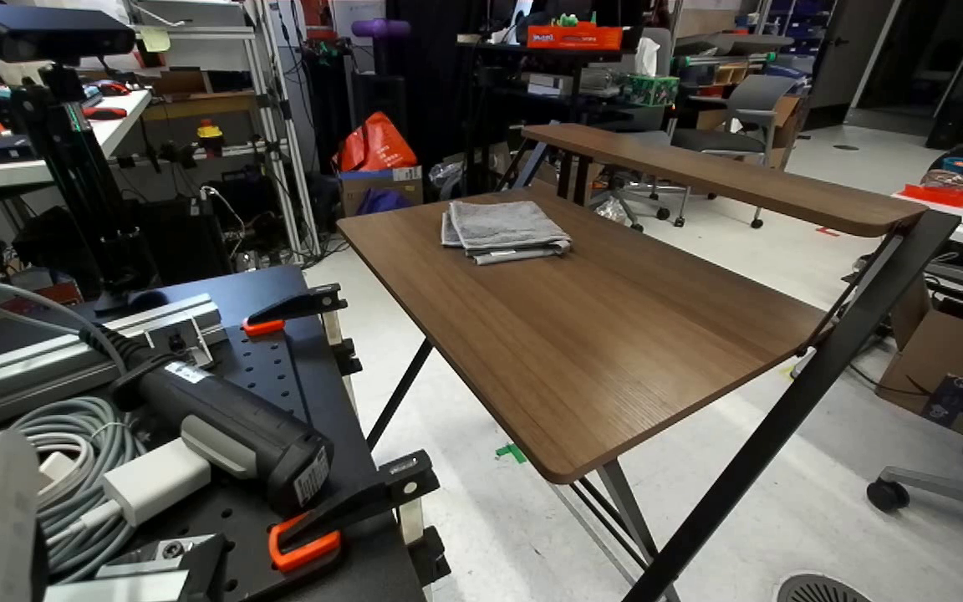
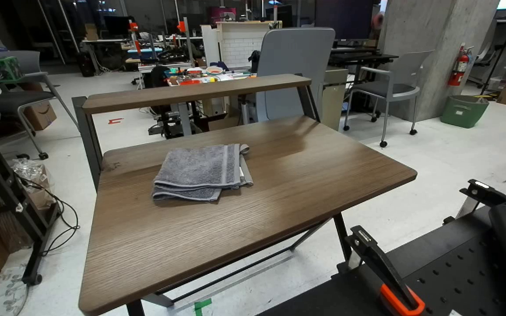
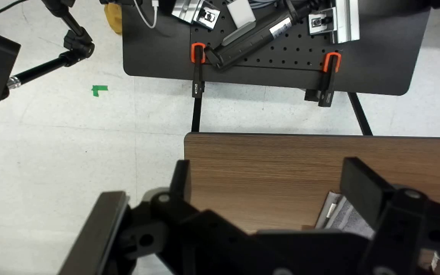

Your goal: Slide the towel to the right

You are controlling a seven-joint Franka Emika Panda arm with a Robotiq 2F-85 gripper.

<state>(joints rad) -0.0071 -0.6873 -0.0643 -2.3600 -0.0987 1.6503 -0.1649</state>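
The towel is a folded grey cloth lying flat on the brown tabletop. It shows in both exterior views [image 1: 505, 226] [image 2: 198, 166], with lighter layered edges. In an exterior view, it sits toward the far end of the tabletop [image 1: 582, 351]. In the wrist view, part of the towel [image 3: 353, 220] shows at the lower right, partly hidden by a finger and the gripper body. My gripper [image 3: 267, 172] is open, with its fingers wide apart and only tabletop seen between them apart from the towel's edge. It appears well above the table. The gripper is not seen in the exterior views.
A raised brown shelf [image 1: 699, 171] runs along one long side of the table, on dark metal legs. A black bench [image 3: 159, 53] stands across a floor gap, with orange-and-black clamps [image 3: 198, 68], a black handheld device [image 3: 258, 36] and coiled cables [image 1: 84, 468]. A camera on a stand [image 1: 43, 33] rises there.
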